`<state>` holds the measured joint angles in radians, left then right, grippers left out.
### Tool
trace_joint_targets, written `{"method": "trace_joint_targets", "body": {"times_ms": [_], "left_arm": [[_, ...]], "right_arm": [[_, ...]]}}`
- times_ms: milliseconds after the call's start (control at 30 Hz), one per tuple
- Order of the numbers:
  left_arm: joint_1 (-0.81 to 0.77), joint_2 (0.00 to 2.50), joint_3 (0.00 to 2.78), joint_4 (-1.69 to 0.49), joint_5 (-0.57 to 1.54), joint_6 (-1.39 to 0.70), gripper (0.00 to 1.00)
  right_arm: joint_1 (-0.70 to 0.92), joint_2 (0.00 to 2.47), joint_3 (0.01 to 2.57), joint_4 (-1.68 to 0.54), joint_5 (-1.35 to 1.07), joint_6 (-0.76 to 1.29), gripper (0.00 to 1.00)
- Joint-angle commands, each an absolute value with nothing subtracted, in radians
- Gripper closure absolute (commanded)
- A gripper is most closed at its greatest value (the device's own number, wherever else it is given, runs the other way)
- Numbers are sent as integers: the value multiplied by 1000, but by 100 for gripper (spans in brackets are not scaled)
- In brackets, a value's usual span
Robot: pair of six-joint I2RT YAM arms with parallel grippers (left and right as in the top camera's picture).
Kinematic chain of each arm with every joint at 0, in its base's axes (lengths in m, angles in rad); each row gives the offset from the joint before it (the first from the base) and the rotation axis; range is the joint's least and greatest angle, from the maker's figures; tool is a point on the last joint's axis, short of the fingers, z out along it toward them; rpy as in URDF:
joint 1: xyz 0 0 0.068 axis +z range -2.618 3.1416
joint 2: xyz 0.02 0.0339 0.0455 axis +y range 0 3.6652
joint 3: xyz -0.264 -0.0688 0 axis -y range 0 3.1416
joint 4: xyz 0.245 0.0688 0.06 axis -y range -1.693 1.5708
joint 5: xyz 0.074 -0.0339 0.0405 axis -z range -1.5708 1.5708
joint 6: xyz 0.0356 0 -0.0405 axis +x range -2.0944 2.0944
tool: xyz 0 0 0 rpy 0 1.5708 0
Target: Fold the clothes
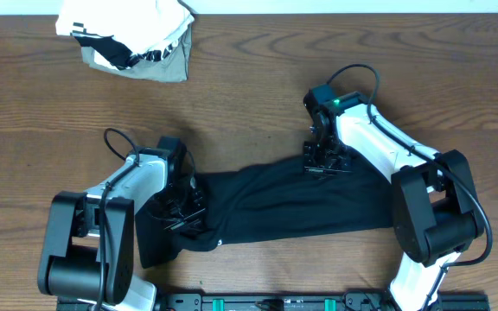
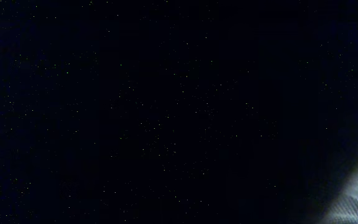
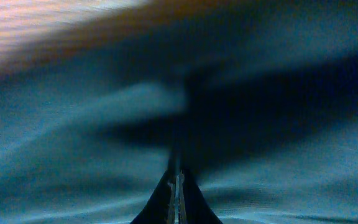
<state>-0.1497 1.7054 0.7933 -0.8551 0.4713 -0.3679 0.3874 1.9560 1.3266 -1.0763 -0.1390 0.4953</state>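
The clothes (image 1: 275, 203), a black garment, lie stretched across the near middle of the table, bunched at the left end. My left gripper (image 1: 182, 214) is buried in that bunched left part and is shut on the fabric. The left wrist view is filled with dark cloth (image 2: 166, 112), which hides the fingers. My right gripper (image 1: 322, 164) sits on the garment's far edge. In the right wrist view its fingertips (image 3: 176, 171) are pressed together on the cloth (image 3: 73, 155), and creases radiate from them.
A white-and-grey bundle with striped trim (image 1: 132, 39) lies at the far left of the wooden table (image 1: 318, 69). A black rail with green parts (image 1: 275, 302) runs along the near edge. A strip of bare table (image 3: 36, 31) shows beyond the cloth.
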Motion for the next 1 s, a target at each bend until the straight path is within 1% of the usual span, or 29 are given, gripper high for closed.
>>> {"method": "trace_joint_targets", "body": {"times_ms": [0,67,133,200,267,367,433,533,633,800,900,967], "left_arm": [[-123,1716,764,-858,275,-379,94],[-113,1711,765,-858,267,-380,94],[-100,1701,766,-858,267,-379,94],[-88,1690,766,-859,267,-379,94],[-75,1677,766,-862,267,-379,94],[-62,1660,767,-874,268,-379,94],[-61,1651,770,-881,268,-379,94],[-61,1637,772,-880,268,-379,94],[-61,1629,772,-878,268,-379,94],[-61,1629,772,-869,268,-379,94],[-61,1629,772,-864,277,-380,94],[-61,1629,772,-862,283,-384,94]], "right_arm": [[353,1964,1325,-1113,1,567,96],[338,1964,1325,-1147,74,618,96],[318,1964,1325,-1171,106,624,95],[295,1964,1325,-1188,110,624,96],[272,1964,1325,-1205,109,624,99],[240,1964,1325,-1226,107,624,99],[231,1963,1325,-1227,85,619,99],[239,1947,1325,-1204,-30,516,99],[274,1901,1325,-1155,-182,439,99],[381,1820,1325,-986,-455,377,99],[470,1818,1325,-883,-506,410,95],[529,1832,1325,-829,-501,463,95]]}}
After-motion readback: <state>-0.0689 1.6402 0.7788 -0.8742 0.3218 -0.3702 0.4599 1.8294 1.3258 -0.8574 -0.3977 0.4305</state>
